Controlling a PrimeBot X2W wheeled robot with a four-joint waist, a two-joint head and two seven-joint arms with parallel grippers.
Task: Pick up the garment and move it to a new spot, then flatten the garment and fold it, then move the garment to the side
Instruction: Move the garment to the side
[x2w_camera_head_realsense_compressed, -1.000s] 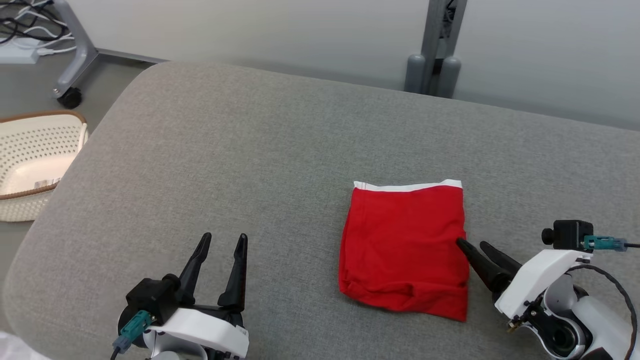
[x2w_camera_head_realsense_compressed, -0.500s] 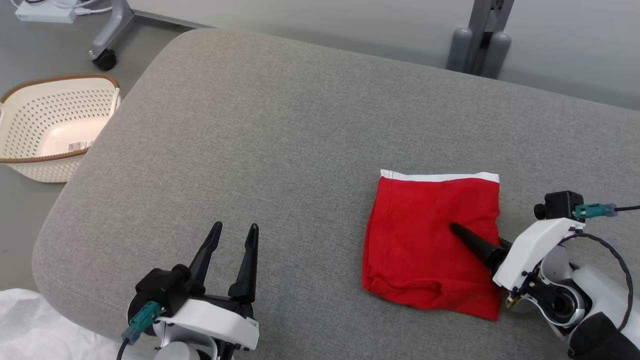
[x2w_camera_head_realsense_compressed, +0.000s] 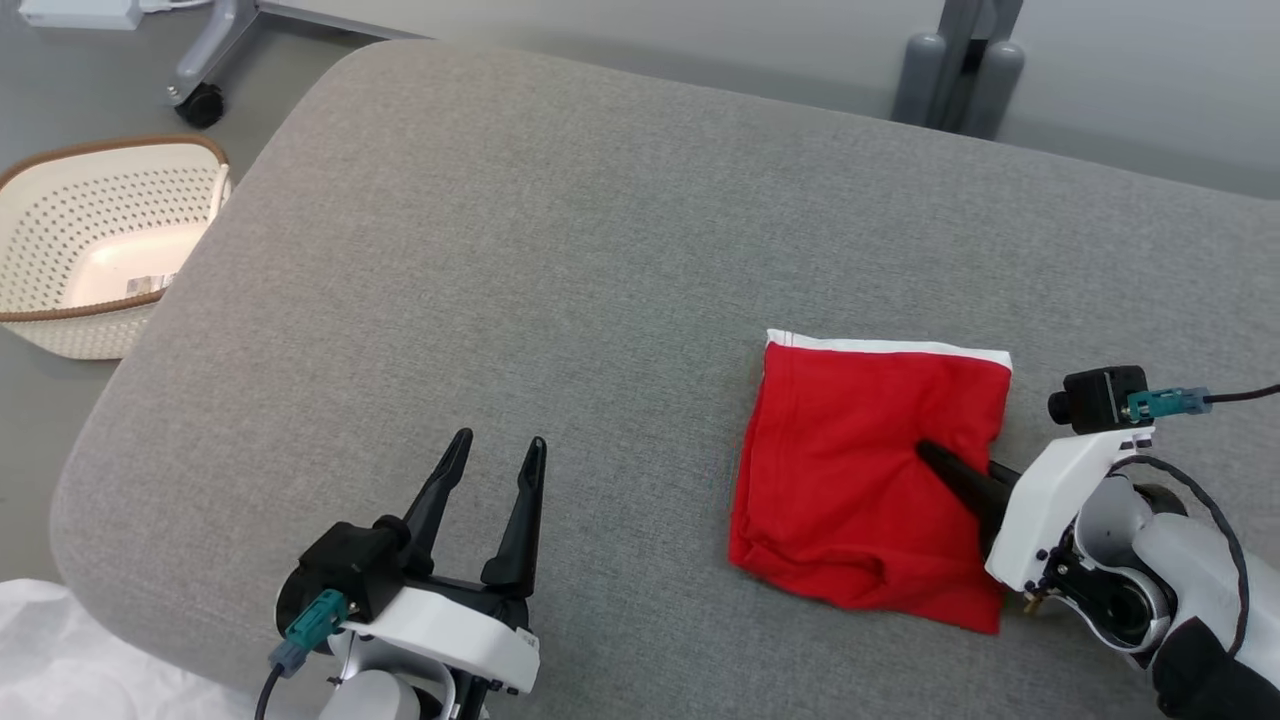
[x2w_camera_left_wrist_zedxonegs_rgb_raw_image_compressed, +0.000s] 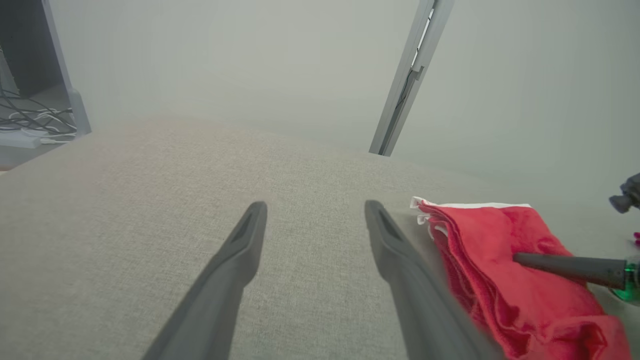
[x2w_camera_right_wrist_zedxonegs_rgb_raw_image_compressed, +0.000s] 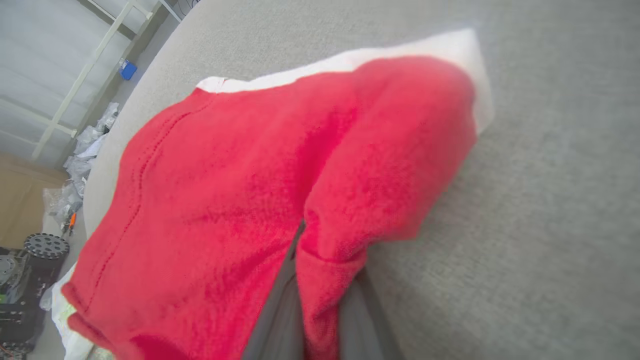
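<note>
On the grey fabric cushion (x2w_camera_head_realsense_compressed: 600, 250), right of the middle of the head view, the right gripper (x2w_camera_head_realsense_compressed: 927, 452) pinches the folded red cloth garment (x2w_camera_head_realsense_compressed: 840, 480); the left gripper (x2w_camera_head_realsense_compressed: 500, 440) is spread.

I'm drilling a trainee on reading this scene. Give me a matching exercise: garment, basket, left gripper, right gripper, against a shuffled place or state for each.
1 garment
2 basket
3 left gripper
4 right gripper

A fingers spread above bare cushion
B on the floor beside the cushion
C fingers shut on red cloth
D folded, lying on the cushion

Pairs: 1-D; 2-B; 3-A; 4-C
</note>
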